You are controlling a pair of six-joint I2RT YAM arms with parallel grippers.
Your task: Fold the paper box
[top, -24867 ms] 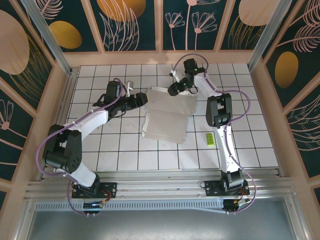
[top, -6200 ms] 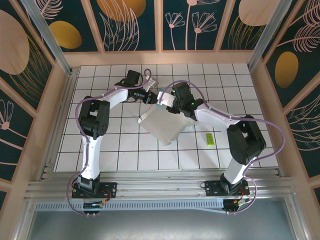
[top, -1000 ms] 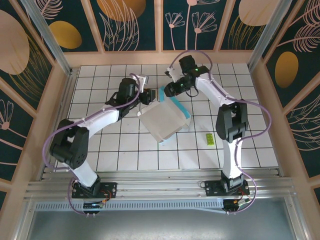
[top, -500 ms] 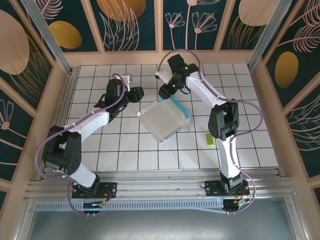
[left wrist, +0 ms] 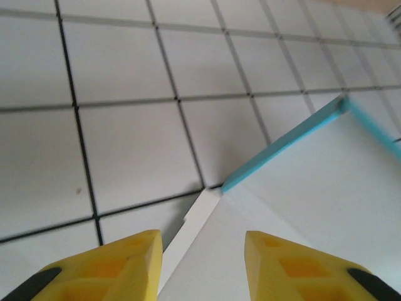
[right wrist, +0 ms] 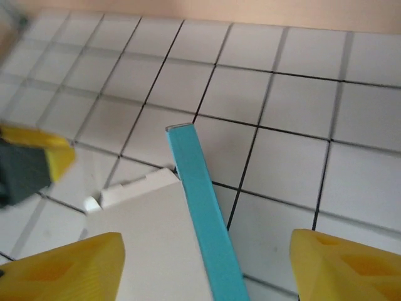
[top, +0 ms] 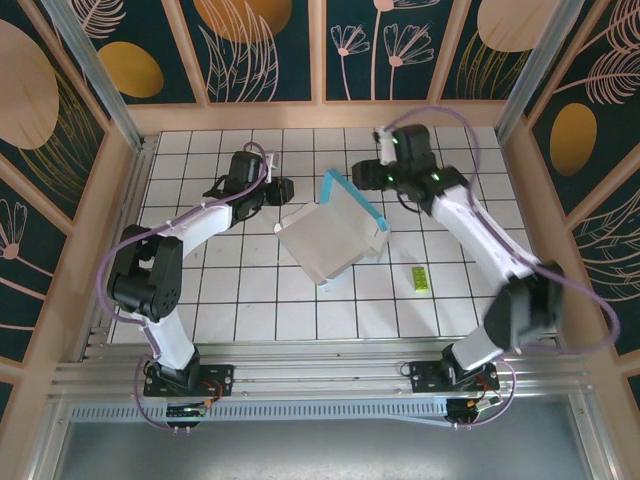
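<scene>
The paper box point(top: 328, 238) lies on the tiled floor in the middle, white face up, with a teal wall point(top: 355, 203) standing along its far right side. My left gripper point(top: 284, 190) hovers just off the box's far left corner, its yellow fingers point(left wrist: 128, 263) apart. White card point(left wrist: 269, 207) lies past them, clasped by neither finger. My right gripper point(top: 364, 178) is beyond the teal wall point(right wrist: 200, 200) and stands wide open above it. Its fingertips point(right wrist: 66, 263) touch nothing.
A small yellow-green slip point(top: 421, 279) lies on the tiles to the right of the box. Wooden walls with a metal frame point(top: 110, 200) enclose the floor on the left, right and far sides. Bare tiles lie in front of the box.
My right gripper has opened, let go of the teal wall and drawn back to the right. The wall stays standing. My left gripper shifted slightly toward the box's corner.
</scene>
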